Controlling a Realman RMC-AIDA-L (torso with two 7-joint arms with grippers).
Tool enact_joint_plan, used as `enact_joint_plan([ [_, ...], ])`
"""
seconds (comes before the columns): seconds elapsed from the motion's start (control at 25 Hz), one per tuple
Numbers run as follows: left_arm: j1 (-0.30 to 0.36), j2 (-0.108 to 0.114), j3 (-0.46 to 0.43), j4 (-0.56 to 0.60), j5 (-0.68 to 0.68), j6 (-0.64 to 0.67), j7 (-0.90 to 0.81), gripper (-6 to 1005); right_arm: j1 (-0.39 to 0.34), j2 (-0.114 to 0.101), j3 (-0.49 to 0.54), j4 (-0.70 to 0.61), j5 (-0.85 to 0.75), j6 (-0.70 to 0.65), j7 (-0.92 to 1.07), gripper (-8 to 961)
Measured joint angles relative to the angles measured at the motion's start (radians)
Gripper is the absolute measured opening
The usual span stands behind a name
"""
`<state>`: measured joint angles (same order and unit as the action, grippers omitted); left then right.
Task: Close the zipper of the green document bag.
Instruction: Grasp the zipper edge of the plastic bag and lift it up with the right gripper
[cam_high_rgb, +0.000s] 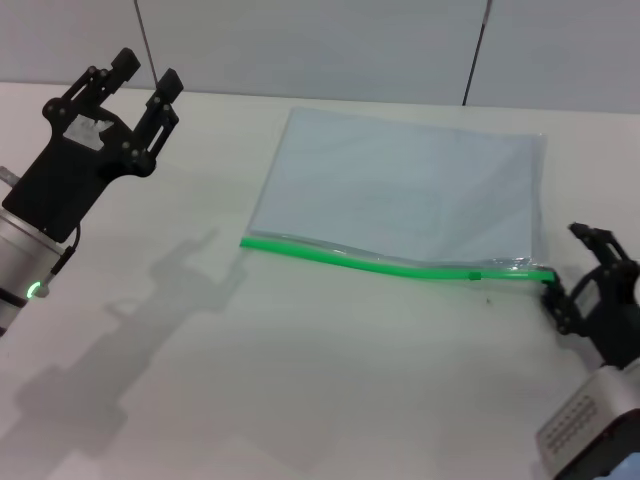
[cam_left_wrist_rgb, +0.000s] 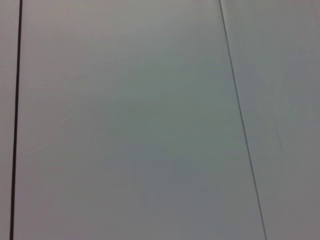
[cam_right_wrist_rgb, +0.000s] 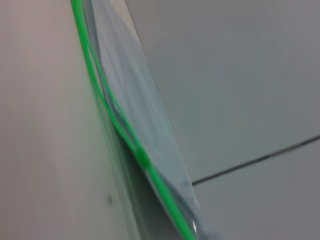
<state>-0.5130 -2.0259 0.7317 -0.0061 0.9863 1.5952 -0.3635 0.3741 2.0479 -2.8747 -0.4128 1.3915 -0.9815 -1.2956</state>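
Note:
The green document bag (cam_high_rgb: 400, 190) lies flat in the middle of the table, a pale blue-grey pouch. Its zipper (cam_high_rgb: 360, 262) runs along the near long edge, with the small slider (cam_high_rgb: 476, 274) close to the right end. In the right wrist view the zipper (cam_right_wrist_rgb: 107, 102) splits into two green lines on one side of the slider (cam_right_wrist_rgb: 144, 161) and is a single line on the other. My right gripper (cam_high_rgb: 570, 268) is open at the strip's right end, its fingers either side of the bag's corner. My left gripper (cam_high_rgb: 145, 75) hangs open, raised at the far left, away from the bag.
The white table (cam_high_rgb: 300, 380) stretches in front of the bag, and the left arm's shadow falls on it. Behind it stands a grey wall (cam_high_rgb: 330, 40) with dark seams. The left wrist view shows only wall panels (cam_left_wrist_rgb: 125, 125).

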Motion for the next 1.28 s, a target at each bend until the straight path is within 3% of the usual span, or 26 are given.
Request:
enact_joint_plan([
  [0.24, -0.001, -0.001, 0.0, 0.0, 0.0, 0.0, 0.0, 507, 0.008, -0.001, -0.001, -0.054, -0.015, 0.001, -0.071, 725],
  [1.0, -0.009, -0.002, 0.0, 0.0, 0.0, -0.009, -0.003, 506, 0.097, 0.0, -0.002, -0.058, -0.036, 0.09, -0.077, 717],
  [1.28, -0.01, -0.002, 0.0, 0.0, 0.0, -0.009, -0.005, 505, 0.128, 0.0, -0.001, -0.058, -0.03, 0.134, -0.08, 481],
])
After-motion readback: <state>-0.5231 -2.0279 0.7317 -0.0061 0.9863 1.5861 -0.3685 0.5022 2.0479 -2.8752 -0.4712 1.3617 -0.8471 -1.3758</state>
